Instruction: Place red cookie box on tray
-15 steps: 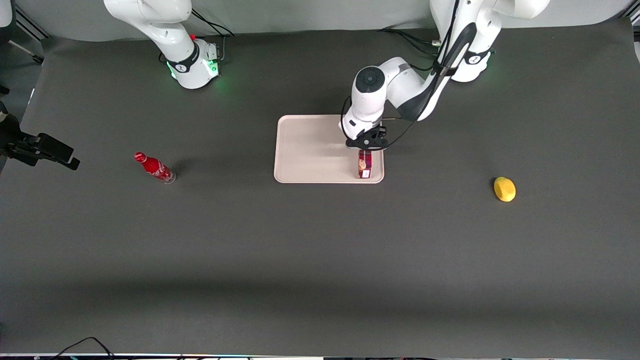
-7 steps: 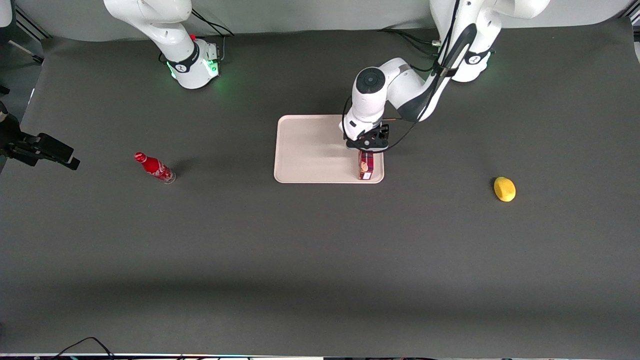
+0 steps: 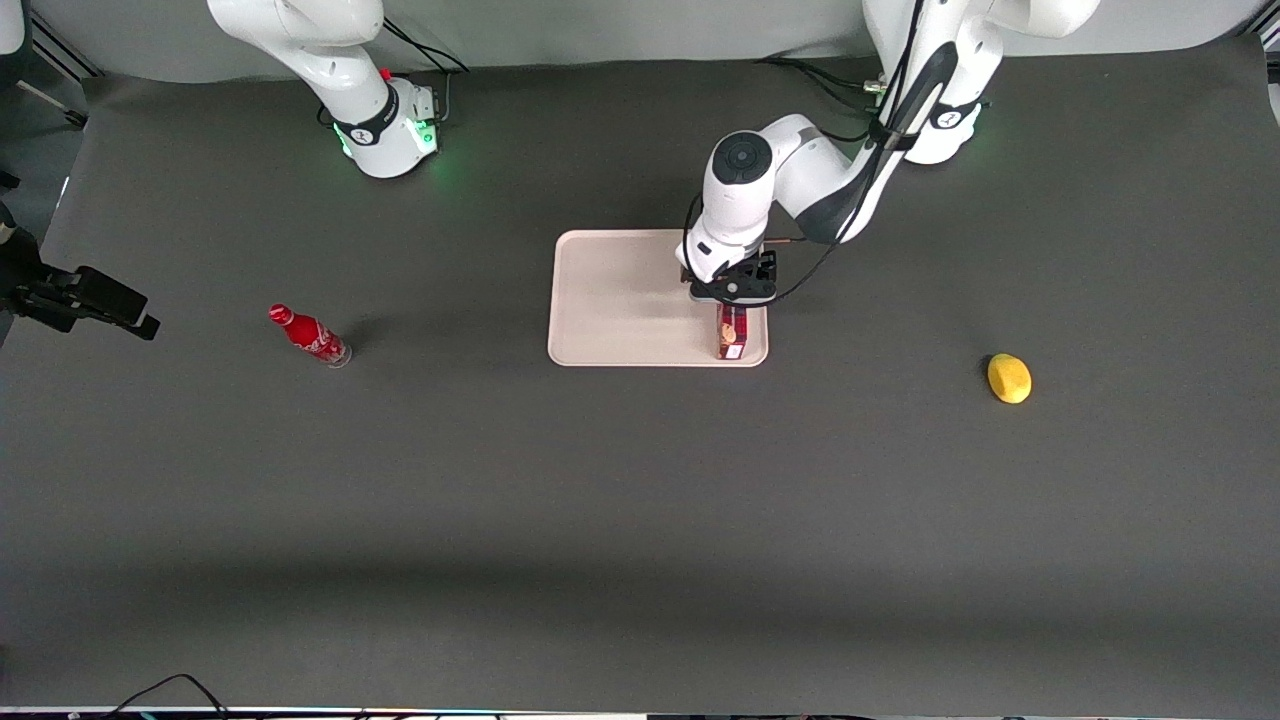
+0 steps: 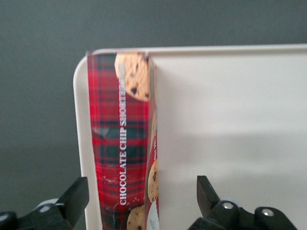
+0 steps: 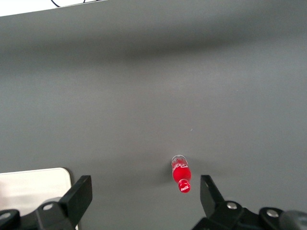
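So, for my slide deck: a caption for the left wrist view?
Open gripper above the red cookie box, which stands on the tray along its rim.

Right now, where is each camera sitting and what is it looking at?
Front view: high up, looking down on the table; both arms show, gripper over the tray.
Left wrist view: on the working arm, looking down at the red cookie box; open jaws show.
Right wrist view: on the parked arm, facing the soda bottle.
All share the tray.
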